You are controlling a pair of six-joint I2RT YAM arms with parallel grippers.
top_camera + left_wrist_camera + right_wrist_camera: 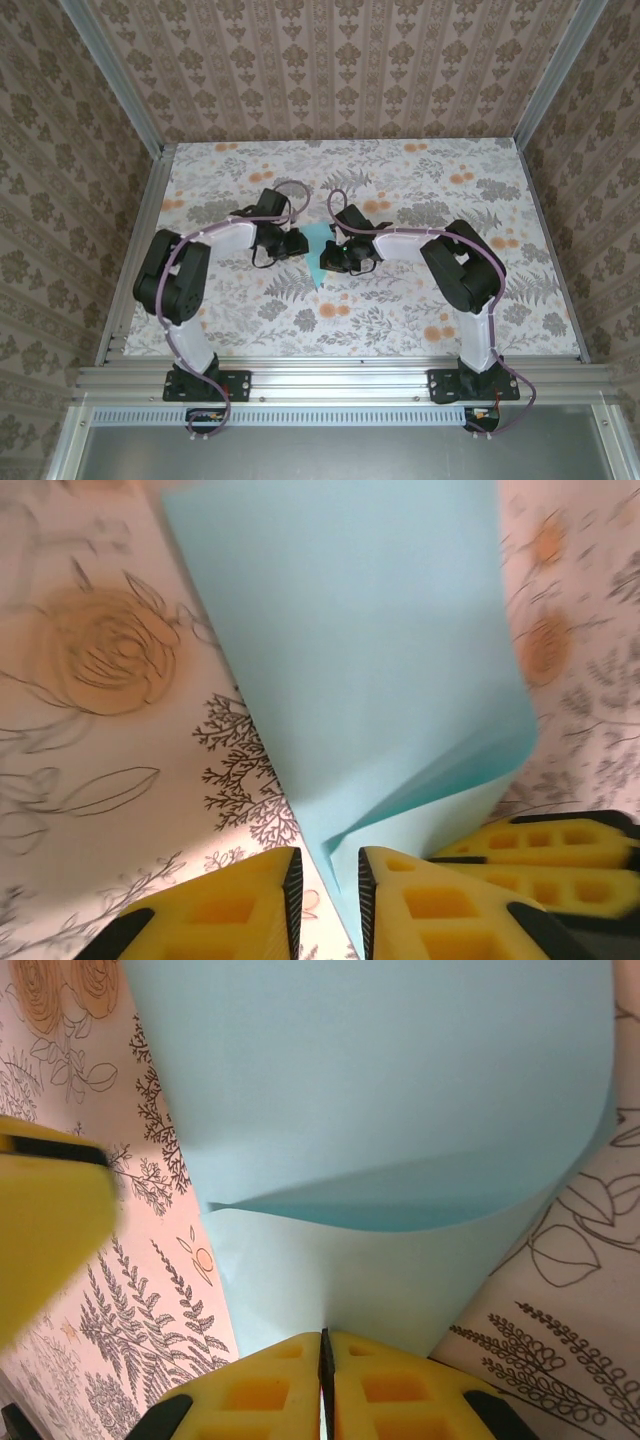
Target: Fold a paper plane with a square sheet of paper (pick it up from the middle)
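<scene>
The square sheet of paper (318, 262), turquoise-blue, lies at the table's centre between both grippers, bent over onto itself in a loose curl (380, 1080). My right gripper (325, 1350) is shut on the sheet's near edge and comes in from the right (338, 257). My left gripper (325, 900) stands at the sheet's left side (300, 243). Its jaws are a little apart, and the folded corner of the sheet (370, 660) runs into the gap without being pinched. The right gripper's yellow fingers (560, 865) show beside it. The paper plane is not yet finished.
The floral-print table (400, 310) spreads on all sides of the sheet. Patterned walls stand at the left, right and back. An aluminium rail (330, 378) runs along the near edge, where both arm bases are bolted.
</scene>
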